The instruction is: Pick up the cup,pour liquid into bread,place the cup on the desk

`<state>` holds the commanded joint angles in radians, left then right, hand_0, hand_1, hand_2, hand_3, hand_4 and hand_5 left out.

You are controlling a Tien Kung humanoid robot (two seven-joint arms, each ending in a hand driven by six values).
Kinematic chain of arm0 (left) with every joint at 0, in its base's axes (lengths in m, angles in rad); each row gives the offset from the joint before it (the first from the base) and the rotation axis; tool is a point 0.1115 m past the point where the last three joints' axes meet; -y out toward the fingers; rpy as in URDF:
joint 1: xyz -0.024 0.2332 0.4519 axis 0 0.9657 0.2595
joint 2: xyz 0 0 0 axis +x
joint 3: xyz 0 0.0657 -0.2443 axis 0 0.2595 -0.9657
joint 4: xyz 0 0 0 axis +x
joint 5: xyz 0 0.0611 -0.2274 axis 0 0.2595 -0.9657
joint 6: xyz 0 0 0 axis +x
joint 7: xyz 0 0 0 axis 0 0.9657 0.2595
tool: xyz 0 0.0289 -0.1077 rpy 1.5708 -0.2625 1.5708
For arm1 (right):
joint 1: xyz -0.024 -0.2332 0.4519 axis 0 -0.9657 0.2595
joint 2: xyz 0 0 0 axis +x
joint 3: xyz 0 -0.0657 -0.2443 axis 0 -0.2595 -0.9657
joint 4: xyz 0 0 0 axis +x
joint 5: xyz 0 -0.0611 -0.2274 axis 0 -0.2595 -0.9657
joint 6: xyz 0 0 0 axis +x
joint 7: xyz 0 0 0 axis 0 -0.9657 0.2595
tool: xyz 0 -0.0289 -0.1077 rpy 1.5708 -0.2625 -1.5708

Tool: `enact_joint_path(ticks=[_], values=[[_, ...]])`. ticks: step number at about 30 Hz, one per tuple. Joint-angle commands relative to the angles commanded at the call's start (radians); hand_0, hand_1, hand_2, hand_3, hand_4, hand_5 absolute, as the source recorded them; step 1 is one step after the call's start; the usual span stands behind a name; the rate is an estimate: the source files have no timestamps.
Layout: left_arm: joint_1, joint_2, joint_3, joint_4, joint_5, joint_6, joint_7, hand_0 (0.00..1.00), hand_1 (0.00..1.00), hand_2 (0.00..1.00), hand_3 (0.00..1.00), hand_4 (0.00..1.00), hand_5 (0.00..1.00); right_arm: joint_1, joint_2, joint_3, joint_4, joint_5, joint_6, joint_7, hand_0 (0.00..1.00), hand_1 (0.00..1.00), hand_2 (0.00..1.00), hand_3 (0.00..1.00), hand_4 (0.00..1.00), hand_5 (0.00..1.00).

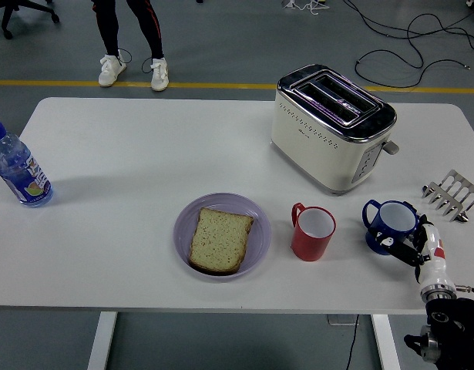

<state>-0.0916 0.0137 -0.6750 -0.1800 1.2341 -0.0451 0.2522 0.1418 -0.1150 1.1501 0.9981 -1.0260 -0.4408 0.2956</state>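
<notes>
We list the white table (144, 154) first, its near edge along the bottom and its far edge at twelve o'clock, where a person's legs and white shoes (132, 71) stand on the floor beyond. Next in size, the cream toaster (331, 127) sits at about one o'clock from the table's middle, its slots empty. The lilac plate (258, 231) lies near the front edge at six o'clock, bearing one slice of bread (219, 239), flat and untoasted by the look of it. The water bottle (18, 169) stands upright at nine o'clock, near the left edge. A red cup (312, 232) stands just beside the plate at its three o'clock, handle turned to the plate. The blue cup (391, 225) stands upright on the table at the red cup's three o'clock, close to the front right corner, one handle showing at its nine o'clock side. We record our right hand (410, 248) at the blue cup's five o'clock, dark fingers (392, 242) curled against its lower wall; whether they fully clamp it we cannot tell. A small metal toast rack (452, 194) lies at the cup's two o'clock. We judge the cup rigid, light, smooth-walled and liable to slip, so a wrap round the body or a hook through the handle suits it best.
</notes>
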Motion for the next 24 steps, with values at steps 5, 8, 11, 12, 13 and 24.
enact_joint_path(ticks=[5, 8, 11, 12, 13, 24], values=[[0.000, 0.001, 0.002, 0.000, -0.001, 0.000, 0.000, 0.654, 0.689, 0.709, 0.604, 0.338, 0.914, 0.003, 0.000, 0.001, 0.000, 0.029, -0.012, 0.025, 0.506, 0.466, 0.545, 0.676, 0.826, 0.043], [-0.001, 0.001, 0.002, 0.000, -0.001, 0.000, 0.000, 0.654, 0.689, 0.709, 0.604, 0.338, 0.914, 0.003, -0.002, 0.006, 0.010, 0.052, -0.020, 0.043, 0.506, 0.466, 0.545, 0.676, 0.826, 0.043], [-0.001, 0.001, -0.002, 0.000, 0.004, -0.001, 0.001, 0.654, 0.689, 0.709, 0.604, 0.338, 0.918, -0.001, -0.005, 0.013, 0.027, 0.068, -0.030, 0.055, 0.421, 0.400, 0.528, 0.589, 0.790, 0.047], [-0.001, 0.002, -0.003, 0.000, 0.004, -0.001, 0.001, 0.654, 0.689, 0.709, 0.604, 0.338, 0.918, -0.003, -0.008, 0.017, 0.041, 0.074, -0.038, 0.061, 0.421, 0.400, 0.528, 0.589, 0.790, 0.047], [-0.001, 0.002, -0.003, 0.000, 0.004, -0.001, 0.001, 0.654, 0.689, 0.709, 0.604, 0.338, 0.918, -0.004, -0.008, 0.018, 0.045, 0.076, -0.040, 0.062, 0.421, 0.400, 0.528, 0.589, 0.790, 0.047], [0.000, 0.006, -0.010, 0.000, 0.007, 0.001, 0.000, 0.654, 0.690, 0.710, 0.604, 0.339, 0.920, -0.032, -0.063, 0.081, 0.263, 0.002, -0.096, -0.011, 0.338, 0.346, 0.512, 0.544, 0.753, 0.049]])
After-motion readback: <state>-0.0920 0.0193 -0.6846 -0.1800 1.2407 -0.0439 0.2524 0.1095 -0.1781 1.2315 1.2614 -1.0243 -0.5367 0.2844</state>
